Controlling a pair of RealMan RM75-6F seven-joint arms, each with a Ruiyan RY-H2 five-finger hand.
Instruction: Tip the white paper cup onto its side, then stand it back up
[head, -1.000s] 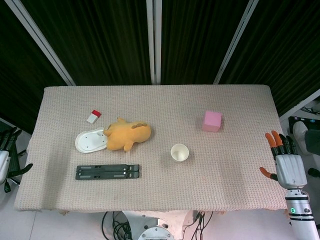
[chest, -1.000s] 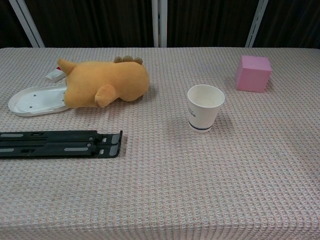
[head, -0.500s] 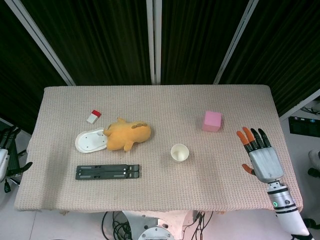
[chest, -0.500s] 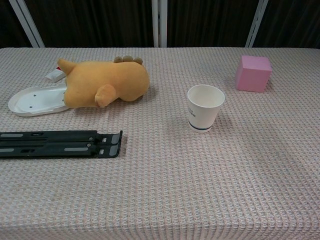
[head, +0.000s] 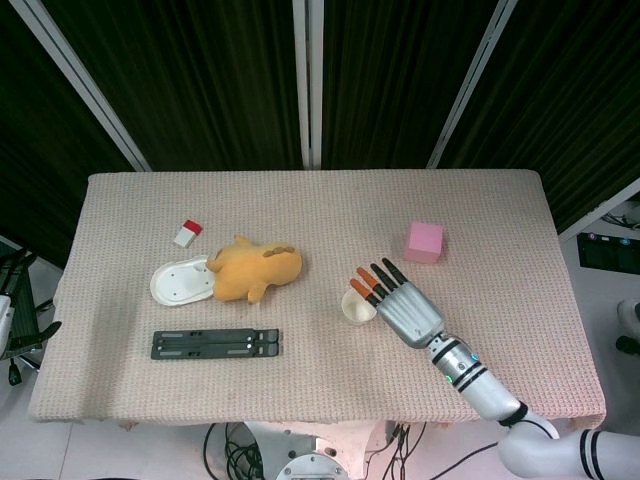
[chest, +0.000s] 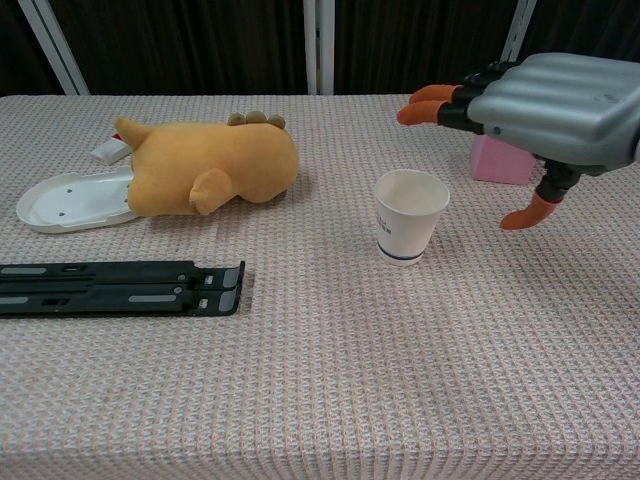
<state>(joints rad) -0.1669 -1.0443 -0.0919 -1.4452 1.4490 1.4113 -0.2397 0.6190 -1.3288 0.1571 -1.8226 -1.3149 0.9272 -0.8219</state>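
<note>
The white paper cup (chest: 409, 216) stands upright near the middle of the table, its mouth up; in the head view the cup (head: 355, 309) is partly covered by my right hand. My right hand (head: 400, 305) (chest: 545, 98) hovers just above and to the right of the cup, fingers spread and empty, orange fingertips (chest: 420, 106) reaching over the rim. It does not touch the cup. My left hand (head: 10, 330) hangs off the table's left edge, only partly visible.
A pink cube (head: 424, 241) (chest: 498, 165) sits behind my right hand. A yellow plush toy (chest: 210, 165) lies on a white dish (chest: 60, 205) to the left, a black folded stand (chest: 120, 287) in front of it, a small red-and-white eraser (head: 187, 232) behind.
My right hand has swept in from the table's right edge to a spot just over the cup. The cup has not moved.
</note>
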